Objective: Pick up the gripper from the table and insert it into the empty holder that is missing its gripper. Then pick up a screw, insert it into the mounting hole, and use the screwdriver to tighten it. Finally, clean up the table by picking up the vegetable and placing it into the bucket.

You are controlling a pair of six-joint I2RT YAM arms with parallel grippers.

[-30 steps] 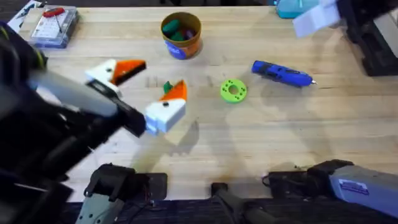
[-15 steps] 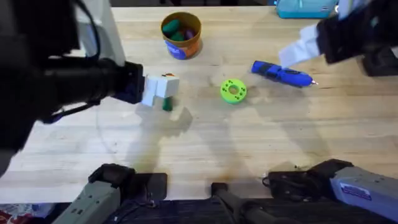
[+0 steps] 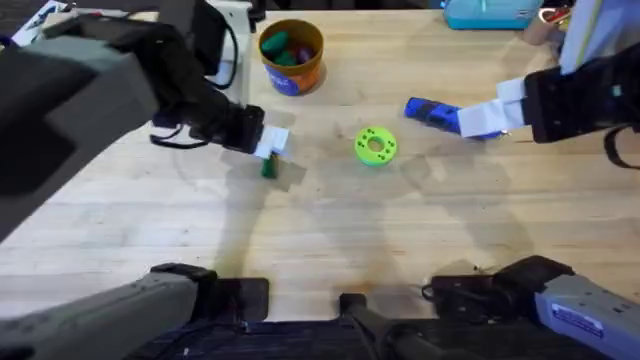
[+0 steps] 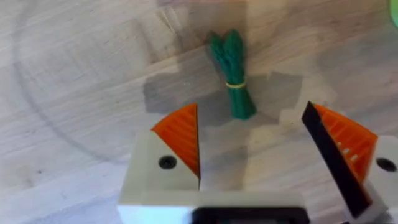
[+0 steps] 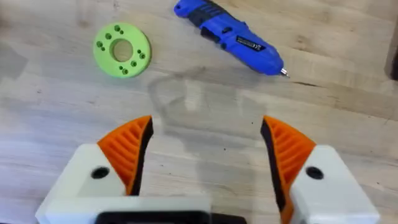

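The left gripper point(image 4: 252, 158) hangs wide open just over the vegetable point(image 4: 232, 73), a small green bundle on the table point(image 3: 330, 230) beside the green disc point(image 3: 375, 146). The right gripper point(image 5: 205, 155) is open too, short of the blue screwdriver point(image 5: 229, 37), which lies past the disc from the vegetable. The bucket point(image 3: 291, 57) stands behind the disc

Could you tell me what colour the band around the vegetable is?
Yellow, seen best in the left wrist view, around the vegetable.

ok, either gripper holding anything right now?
Nothing held. Left gripper is open above the vegetable; right gripper is open, short of the screwdriver.
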